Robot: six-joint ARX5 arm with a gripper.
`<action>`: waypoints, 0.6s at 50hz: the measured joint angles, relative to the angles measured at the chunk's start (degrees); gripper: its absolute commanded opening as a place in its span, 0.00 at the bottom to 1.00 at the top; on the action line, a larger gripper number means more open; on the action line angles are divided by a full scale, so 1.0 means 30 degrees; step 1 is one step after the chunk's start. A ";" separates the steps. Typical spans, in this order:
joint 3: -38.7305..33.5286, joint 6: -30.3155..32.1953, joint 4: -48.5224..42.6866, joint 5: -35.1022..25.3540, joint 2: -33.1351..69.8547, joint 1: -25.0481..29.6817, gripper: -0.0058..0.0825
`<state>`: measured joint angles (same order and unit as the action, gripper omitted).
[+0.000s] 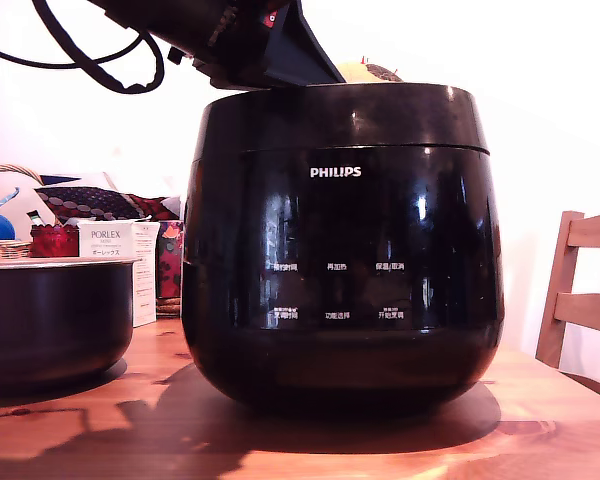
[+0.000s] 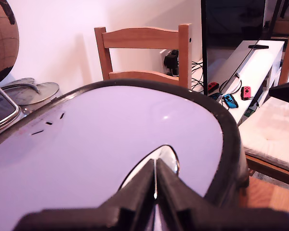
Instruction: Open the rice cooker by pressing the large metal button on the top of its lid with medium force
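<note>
Presently the pressing step appears to be in hand. Exterior view: the rice cooker (image 1: pixel 342 250) stands at the centre of the wooden bench (image 1: pixel 400 440), its lid (image 1: pixel 340 115) down, with the claw (image 1: pixel 280 60) meeting the lid top at about 11 o'clock. A dark inner pot (image 1: pixel 45 320) sits at 9 o'clock, a wooden chair (image 1: pixel 580 300) at 3 o'clock. Wrist view: the claw's fingers (image 2: pixel 139 192) are clenched together, holding nothing, tips on the metal button (image 2: pixel 166 156) set in the lid's glossy top. The next move likely calls for a firm, straight downward push. Only the wrist view shows the button; only the exterior view shows the lid seam unbroken.
</note>
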<state>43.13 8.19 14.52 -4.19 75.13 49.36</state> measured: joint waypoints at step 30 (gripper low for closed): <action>0.0393 0.1122 -0.1515 0.0189 -0.0015 0.0022 0.04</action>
<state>44.31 11.55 9.98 -3.62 75.09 49.43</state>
